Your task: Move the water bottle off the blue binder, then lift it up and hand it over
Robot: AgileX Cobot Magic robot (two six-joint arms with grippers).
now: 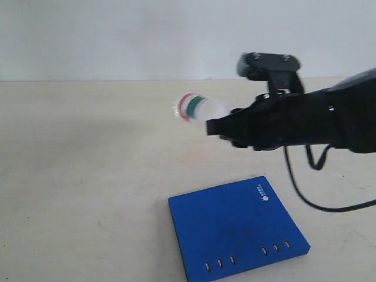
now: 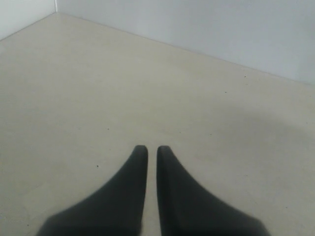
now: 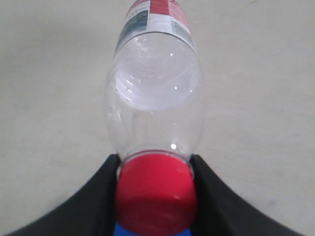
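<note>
The blue binder [image 1: 235, 229] is seen flat on the table [image 1: 88, 176] in the foreground, slotted edge toward the camera, a black cable [image 1: 305, 197] looped just beside it. Above and behind it, the water bottle [image 1: 197, 108] is held in the air, clamped at its red cap [image 3: 155, 196] by the right gripper [image 3: 155, 164]. Its long axis lies nearly level, base pointed leftward in the exterior view, away from the arm. The left gripper [image 2: 152, 150] is closed on nothing.
</note>
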